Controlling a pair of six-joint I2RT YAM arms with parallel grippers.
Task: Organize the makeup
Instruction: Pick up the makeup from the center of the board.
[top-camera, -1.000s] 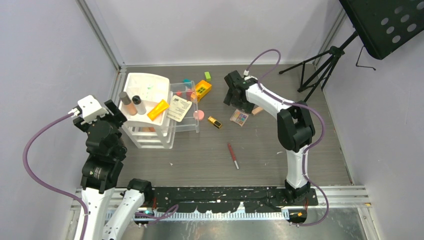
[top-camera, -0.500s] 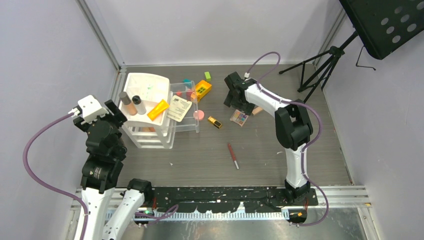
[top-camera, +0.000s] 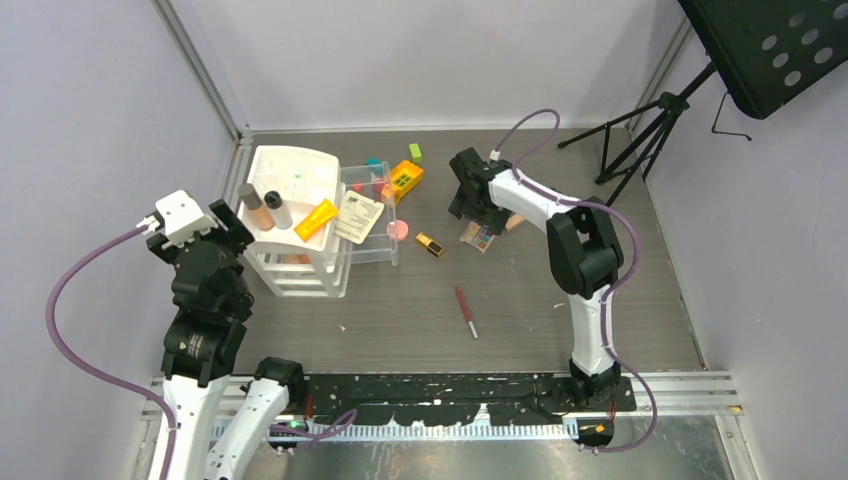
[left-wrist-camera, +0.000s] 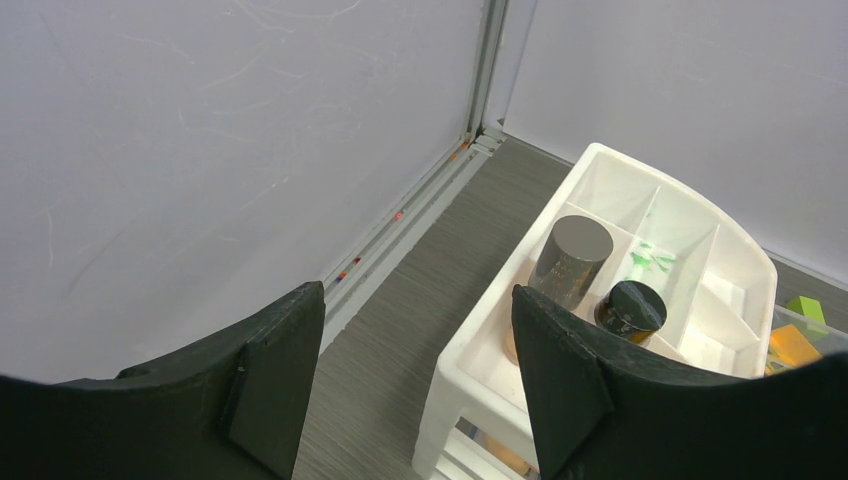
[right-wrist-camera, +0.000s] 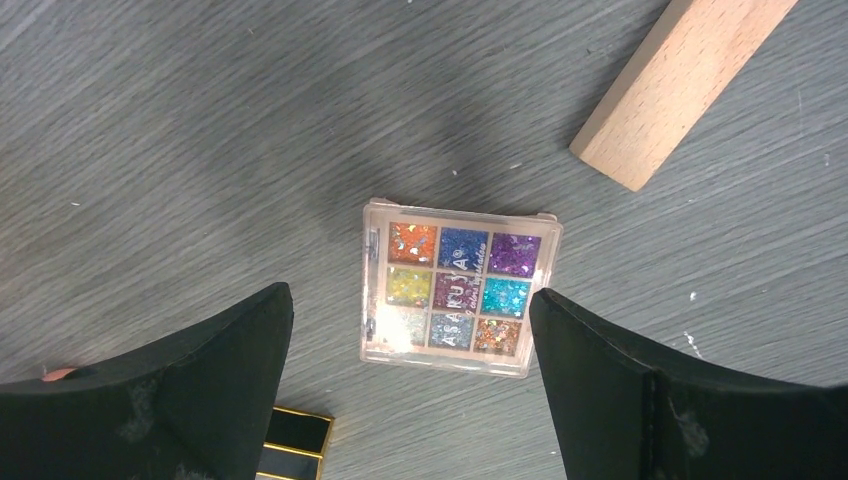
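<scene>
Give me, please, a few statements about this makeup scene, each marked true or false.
1. The right gripper hangs open over the eyeshadow palette. True.
2. The eyeshadow palette sits in the white organizer. False: it lies flat on the table, near a wooden block.
3. The red pencil lies on the table, apart from the organizer. True.
4. The left gripper grips the orange tube. False: it is open and empty; the tube lies on the organizer.
</scene>
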